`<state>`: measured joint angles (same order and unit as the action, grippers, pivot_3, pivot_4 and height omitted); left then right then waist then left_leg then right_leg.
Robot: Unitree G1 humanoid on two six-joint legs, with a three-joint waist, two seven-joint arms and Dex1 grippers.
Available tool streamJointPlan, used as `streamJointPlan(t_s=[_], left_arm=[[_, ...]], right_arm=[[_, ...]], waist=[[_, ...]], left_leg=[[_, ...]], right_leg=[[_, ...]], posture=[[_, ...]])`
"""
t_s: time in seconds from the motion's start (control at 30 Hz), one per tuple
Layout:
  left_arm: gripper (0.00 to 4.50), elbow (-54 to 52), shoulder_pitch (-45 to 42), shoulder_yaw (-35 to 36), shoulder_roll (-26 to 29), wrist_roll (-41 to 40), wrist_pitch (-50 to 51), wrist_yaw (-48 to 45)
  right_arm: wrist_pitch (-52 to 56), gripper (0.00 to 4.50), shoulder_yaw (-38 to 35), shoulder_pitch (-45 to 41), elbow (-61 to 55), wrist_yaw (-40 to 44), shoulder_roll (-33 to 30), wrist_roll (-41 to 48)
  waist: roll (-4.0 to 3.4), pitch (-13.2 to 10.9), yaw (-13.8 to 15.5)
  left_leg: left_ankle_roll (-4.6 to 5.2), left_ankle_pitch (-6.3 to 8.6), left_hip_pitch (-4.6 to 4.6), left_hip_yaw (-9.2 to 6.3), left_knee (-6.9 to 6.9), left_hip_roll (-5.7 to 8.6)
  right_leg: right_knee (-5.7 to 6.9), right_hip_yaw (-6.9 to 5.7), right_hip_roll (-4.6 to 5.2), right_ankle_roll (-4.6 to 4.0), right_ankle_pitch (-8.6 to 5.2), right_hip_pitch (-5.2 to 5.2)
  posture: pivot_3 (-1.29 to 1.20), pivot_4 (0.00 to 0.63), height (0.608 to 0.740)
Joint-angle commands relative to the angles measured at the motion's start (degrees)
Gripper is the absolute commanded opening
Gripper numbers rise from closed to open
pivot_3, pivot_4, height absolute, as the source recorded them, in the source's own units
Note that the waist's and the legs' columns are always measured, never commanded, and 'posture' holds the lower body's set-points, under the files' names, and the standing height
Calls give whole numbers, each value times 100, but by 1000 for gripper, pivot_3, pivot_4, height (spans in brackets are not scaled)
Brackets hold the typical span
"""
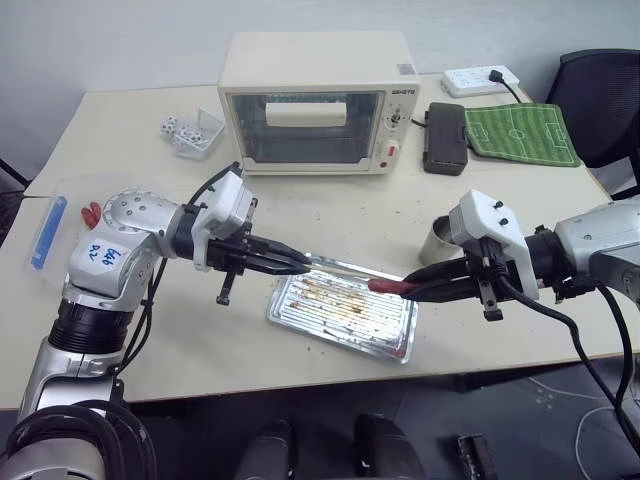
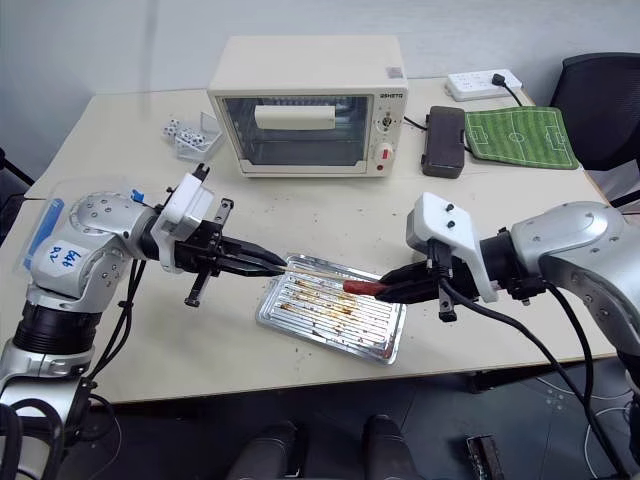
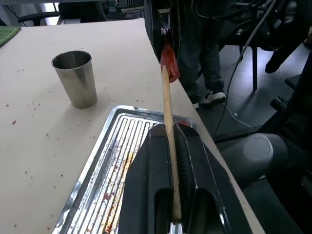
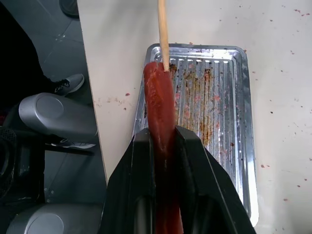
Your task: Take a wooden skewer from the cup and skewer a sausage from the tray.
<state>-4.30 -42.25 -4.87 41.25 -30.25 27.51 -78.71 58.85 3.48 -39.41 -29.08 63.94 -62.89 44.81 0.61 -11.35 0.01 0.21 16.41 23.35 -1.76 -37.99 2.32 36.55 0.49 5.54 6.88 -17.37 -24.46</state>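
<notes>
Beige table (image 1: 150,130): tray (image 1: 340,318), cup (image 1: 436,241), toaster oven (image 1: 318,100), power strip (image 1: 482,78).

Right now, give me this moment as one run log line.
left gripper: shut on wooden skewer | right gripper: shut on sausage | skewer tip at sausage end, above tray | cup: upright beside tray

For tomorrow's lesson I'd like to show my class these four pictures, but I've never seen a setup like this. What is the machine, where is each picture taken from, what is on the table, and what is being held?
This is a humanoid robot with two arms, each ending in a two-fingered black gripper. Two pictures come from cameras on its head, looking down over the table. The other two come from cameras on its wrists, looking along the fingers.

On the table sit a metal tray, a metal cup, a small oven, a dark case, a green football-pitch mat, a power strip and clear plastic boxes.

The left gripper is shut on a wooden skewer. The right gripper is shut on a sausage. The skewer's tip meets the sausage's end above the tray.
</notes>
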Motion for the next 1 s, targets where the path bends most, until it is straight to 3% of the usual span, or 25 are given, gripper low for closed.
streamJointPlan(t_s=[0.03, 1.0], left_arm=[[0, -99, -100, -17, 0, 27, -83, -48], [0, 5, -129, 13, 135, 38, -124, -162]], right_arm=[[-11, 272, -304, -117, -135, -22, -32, 142], [-75, 272, -402, 88, -85, -43, -158, 86]], waist=[[0, 0, 0], [0, 0, -1]], left_leg=[[0, 0, 0, 0, 0, 0], [4, 2, 0, 2, -1, 0]], right_leg=[[0, 0, 0, 0, 0, 0], [2, 1, 0, 0, 0, 0]], posture=[[0, 150, 740], [0, 150, 740]])
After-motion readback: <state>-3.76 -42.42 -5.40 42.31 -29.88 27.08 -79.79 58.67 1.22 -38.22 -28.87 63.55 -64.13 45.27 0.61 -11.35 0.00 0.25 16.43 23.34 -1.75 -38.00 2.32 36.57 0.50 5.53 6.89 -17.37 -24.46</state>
